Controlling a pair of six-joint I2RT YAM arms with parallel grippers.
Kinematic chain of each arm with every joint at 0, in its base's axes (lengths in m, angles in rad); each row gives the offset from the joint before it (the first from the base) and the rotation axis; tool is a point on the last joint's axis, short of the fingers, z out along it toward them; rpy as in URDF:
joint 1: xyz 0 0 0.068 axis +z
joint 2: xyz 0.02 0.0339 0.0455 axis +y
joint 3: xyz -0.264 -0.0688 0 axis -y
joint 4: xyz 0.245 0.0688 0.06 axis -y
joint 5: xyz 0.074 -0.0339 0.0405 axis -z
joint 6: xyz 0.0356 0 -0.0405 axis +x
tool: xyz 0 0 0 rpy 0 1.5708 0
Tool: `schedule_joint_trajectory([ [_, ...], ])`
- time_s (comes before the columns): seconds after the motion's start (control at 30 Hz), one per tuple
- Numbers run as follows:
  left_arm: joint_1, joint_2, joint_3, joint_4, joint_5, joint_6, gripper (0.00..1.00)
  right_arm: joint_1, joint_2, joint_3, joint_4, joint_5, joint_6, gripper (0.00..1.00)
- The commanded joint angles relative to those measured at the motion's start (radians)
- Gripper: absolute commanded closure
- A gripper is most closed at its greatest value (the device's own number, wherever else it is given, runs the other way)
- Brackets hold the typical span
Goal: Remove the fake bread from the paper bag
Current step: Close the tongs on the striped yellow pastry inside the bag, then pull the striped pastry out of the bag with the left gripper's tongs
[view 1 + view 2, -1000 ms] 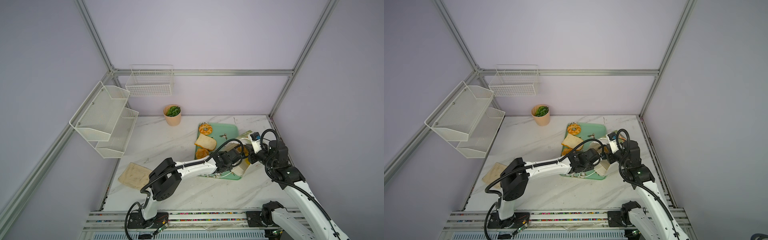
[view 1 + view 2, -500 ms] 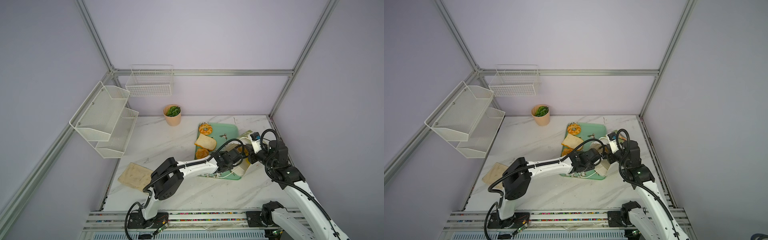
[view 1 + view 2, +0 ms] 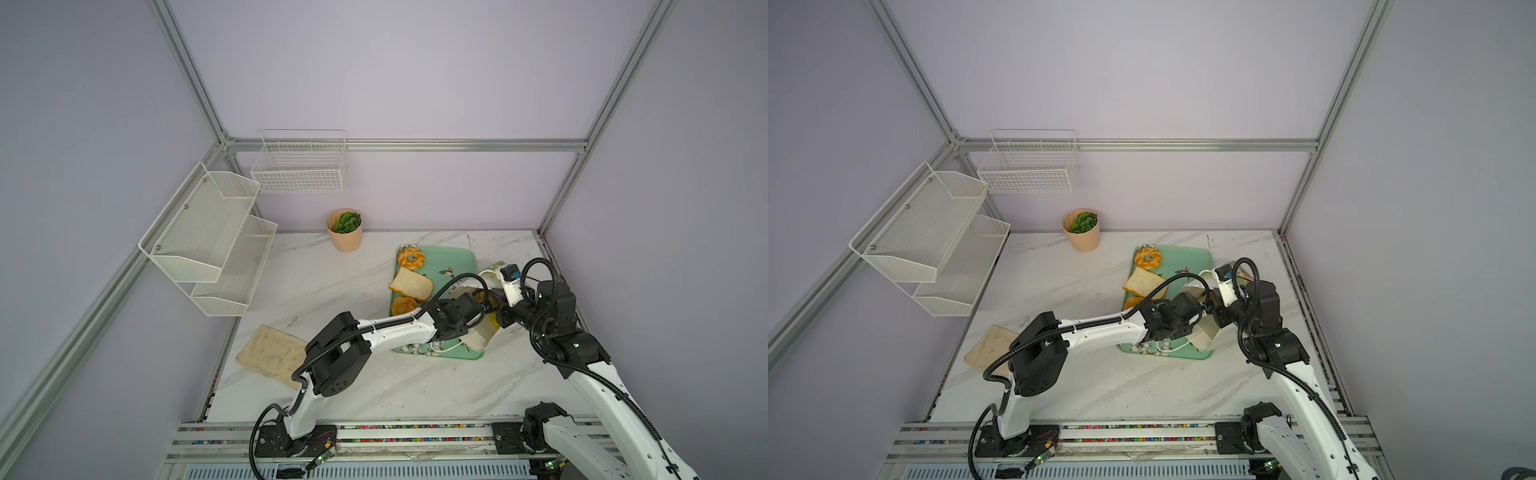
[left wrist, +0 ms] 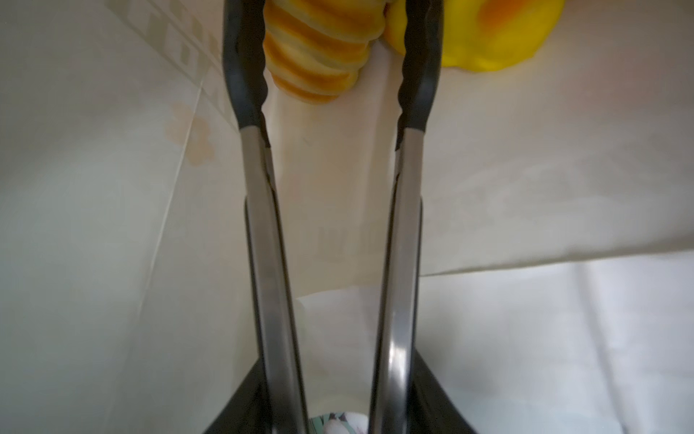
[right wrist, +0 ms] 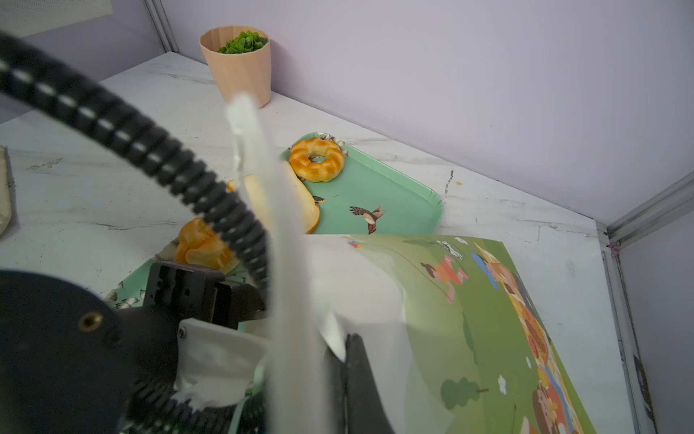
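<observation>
Moved: left gripper reached deeper into paper bag; jaws part-open astride ridged loaf.
Right gripper: jaws clamped on bag's edge.
Done: donut, toast slice, bun on tray.

We are looking into a robot test cell, a lab booth rather than a home or a shop: plain lilac walls framed by bare aluminium profiles close in a marble-patterned table. Along its front edge we see a metal rail carrying the bases of two white and black robot arms with exposed cables. The empty wire basket, the mesh shelves and the potted plant read to us as staged props.
</observation>
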Motion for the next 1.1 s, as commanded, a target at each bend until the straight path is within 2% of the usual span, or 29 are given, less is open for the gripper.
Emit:
schedule_joint_trajectory([
  [0.0,0.005,-0.016,0.087,0.062,0.025,-0.02,0.63,0.001,-0.006,0.029,0.021,-0.05,0.008,1.0],
  [0.17,0.003,-0.065,0.039,0.072,0.037,-0.028,0.82,0.002,-0.02,0.022,0.028,0.008,0.015,1.0],
  [0.27,0.002,-0.101,0.001,0.079,0.031,-0.021,0.88,0.001,-0.025,0.018,0.035,0.052,0.021,1.0],
  [0.63,-0.02,-0.23,-0.122,0.089,0.001,-0.019,0.97,0.002,-0.033,0.009,0.065,0.134,0.04,1.0],
  [1.07,-0.035,-0.367,-0.247,0.088,-0.016,-0.053,1.0,0.002,-0.036,-0.005,0.09,0.153,0.061,1.0],
])
